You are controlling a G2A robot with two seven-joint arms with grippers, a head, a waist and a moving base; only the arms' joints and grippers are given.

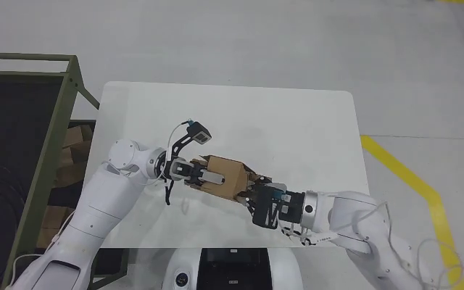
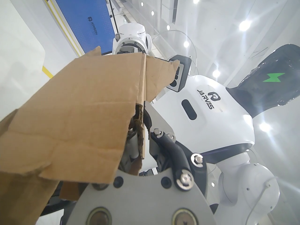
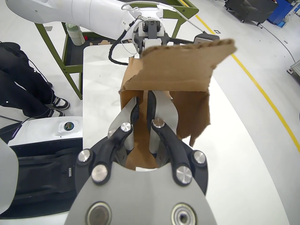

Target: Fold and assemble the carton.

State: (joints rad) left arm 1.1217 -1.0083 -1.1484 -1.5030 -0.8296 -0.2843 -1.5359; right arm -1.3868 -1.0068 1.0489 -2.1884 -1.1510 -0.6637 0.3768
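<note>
Right gripper is drawn narrow, its two black pads close together with nothing gripped between them, inside the carton at the open end that faces it. In the right wrist view the fingers reach into that open end under a flap that juts out level above them. A ragged side flap hangs down beside the opening.

Left gripper holds the opposite end of the carton. In the top view one silver finger lies flat along the upper face. In the left wrist view the torn edge of a cardboard panel sits right against the one visible finger, and the other finger is hidden behind the panel. As far as can be seen, it is closed on that wall.

From above, the brown carton lies between the two grippers over the near middle of the white table, its long side running slantwise from the left arm to the right arm. It is held up in the air, well clear of the tabletop.

Beside the table's left edge stands a green metal frame with loose cardboard pieces lying inside it. A yellow floor line runs past the table's right side.
</note>
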